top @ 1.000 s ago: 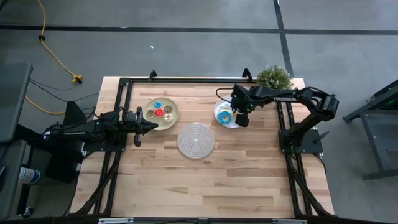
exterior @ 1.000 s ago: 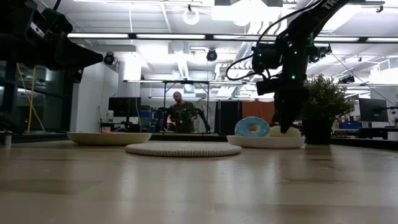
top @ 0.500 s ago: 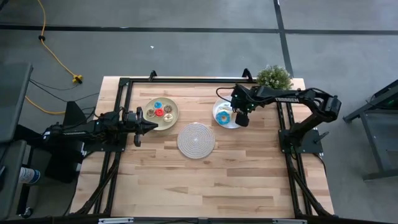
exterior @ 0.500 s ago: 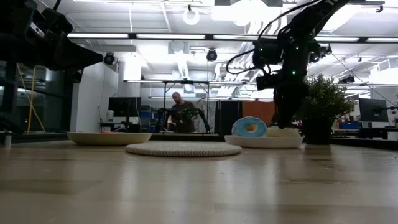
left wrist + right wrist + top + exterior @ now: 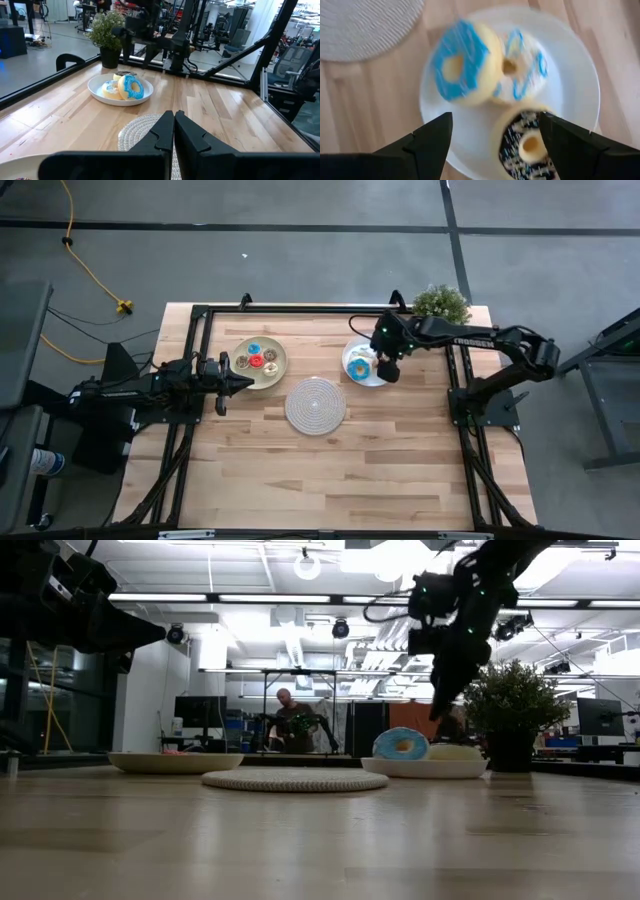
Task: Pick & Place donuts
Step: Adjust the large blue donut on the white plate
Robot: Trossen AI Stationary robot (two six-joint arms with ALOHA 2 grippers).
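Note:
Three donuts lie on the white plate: a blue-iced donut, a white donut with blue drizzle and a chocolate donut. The blue donut leans upright against the others. My right gripper hovers open and empty above this plate, raised clear of it in the low view. Several small donuts sit on the tan plate. My left gripper waits shut at that plate's left edge, above the table.
A round white woven mat lies between the two plates, toward the near side. A potted plant stands at the far right corner. A black frame runs along the table's edges. A person stands far behind the table.
My right gripper has risen from just above the white plate's right side to well above it and has tipped to a slant. The three donuts stay on the white plate. My left arm has kept still.

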